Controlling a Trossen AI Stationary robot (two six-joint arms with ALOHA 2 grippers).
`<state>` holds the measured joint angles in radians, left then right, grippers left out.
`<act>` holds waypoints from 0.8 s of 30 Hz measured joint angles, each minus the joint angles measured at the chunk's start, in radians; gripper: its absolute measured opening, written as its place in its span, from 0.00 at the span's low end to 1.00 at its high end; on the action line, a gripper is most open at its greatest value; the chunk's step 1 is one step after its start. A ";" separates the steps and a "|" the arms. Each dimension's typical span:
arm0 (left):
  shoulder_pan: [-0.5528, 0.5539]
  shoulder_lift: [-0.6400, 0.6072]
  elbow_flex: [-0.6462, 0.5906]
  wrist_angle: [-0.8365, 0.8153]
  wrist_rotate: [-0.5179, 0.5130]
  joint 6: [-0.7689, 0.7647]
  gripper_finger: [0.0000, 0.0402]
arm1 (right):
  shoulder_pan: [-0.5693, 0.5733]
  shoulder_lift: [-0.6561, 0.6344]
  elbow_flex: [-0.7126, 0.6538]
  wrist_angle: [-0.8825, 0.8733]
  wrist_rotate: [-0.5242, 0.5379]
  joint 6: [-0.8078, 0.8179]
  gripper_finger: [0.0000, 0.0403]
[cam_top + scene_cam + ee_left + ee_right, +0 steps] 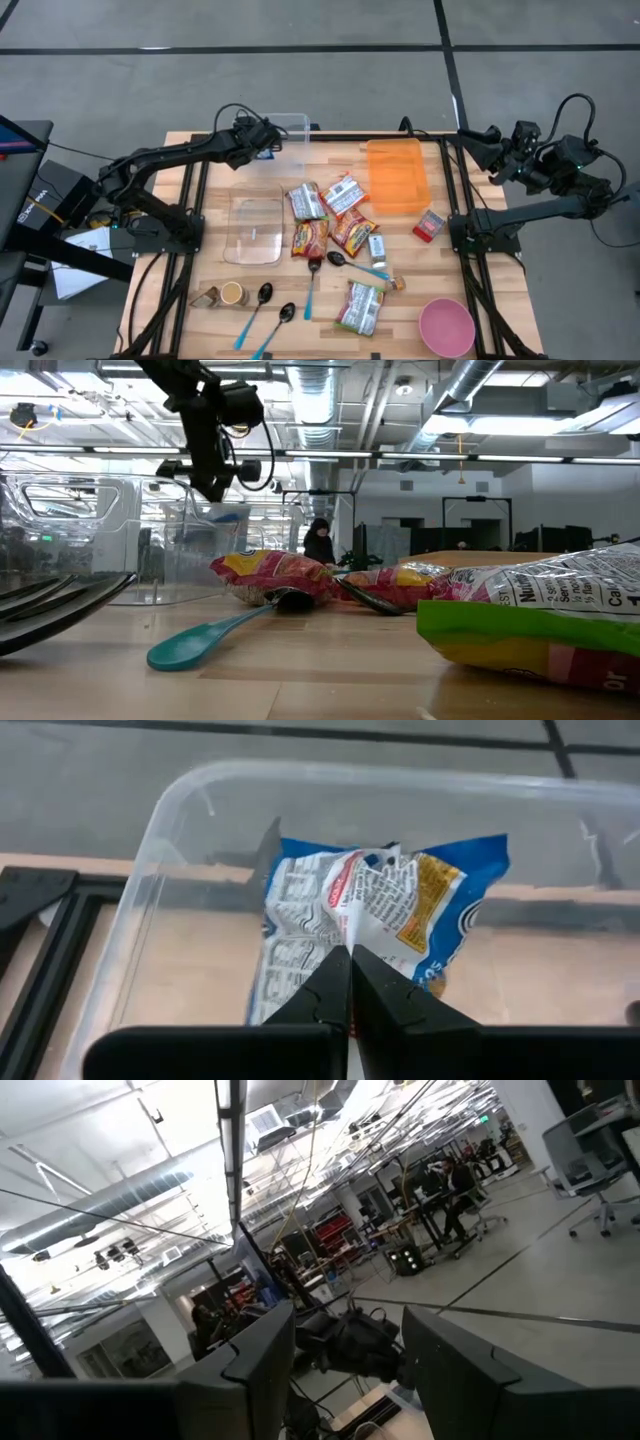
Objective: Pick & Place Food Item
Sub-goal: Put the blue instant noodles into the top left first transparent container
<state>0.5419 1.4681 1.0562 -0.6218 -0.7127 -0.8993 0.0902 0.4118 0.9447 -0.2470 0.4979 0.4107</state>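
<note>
From where I stand, the left gripper (268, 138) is up over the clear plastic bin (292, 128) at the far edge of the table (400, 310). Its fingers (385, 995) are clenched tight on the edge of a blue and white snack packet (375, 915), which hangs down inside the bin's walls. In the low view the same gripper (213, 488) hangs above the bin (195, 550), with a bit of the packet's blue showing just under it.

The right gripper (473, 143) is lifted off to the side of the table, well apart from the bin and beyond the orange tray (398, 175). Its fingers (455, 1365) stand parted with nothing between them, pointing out at the room.

Nearer to me than the bin, a second clear bin stands on the wood. Beside the second bin sits a cluster of snack packets (325, 220), some touching or overlapping. A small red packet (429, 226) lies just beside the orange tray's near corner. A green packet (361, 306) rests farther from the bin, near a pink bowl (446, 327). Several spoons (262, 300) lie scattered near the front edge, along with a small brown cup (232, 293). A teal spoon (215, 635) lies in front of the red and yellow packets in the low view. A person (320, 543) stands far back in the room.
</note>
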 joint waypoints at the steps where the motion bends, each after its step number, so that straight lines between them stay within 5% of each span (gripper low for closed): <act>1: 0.004 0.000 -0.005 0.003 0.004 0.000 0.00 | 0.000 0.000 0.000 0.000 0.001 0.000 0.45; 24: 0.021 0.000 -0.060 0.047 0.038 0.027 0.00 | 0.000 0.000 0.000 0.011 0.001 0.000 0.45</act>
<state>0.5632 1.4681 0.9962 -0.5743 -0.6743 -0.8726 0.0902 0.4118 0.9447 -0.2363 0.4992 0.4110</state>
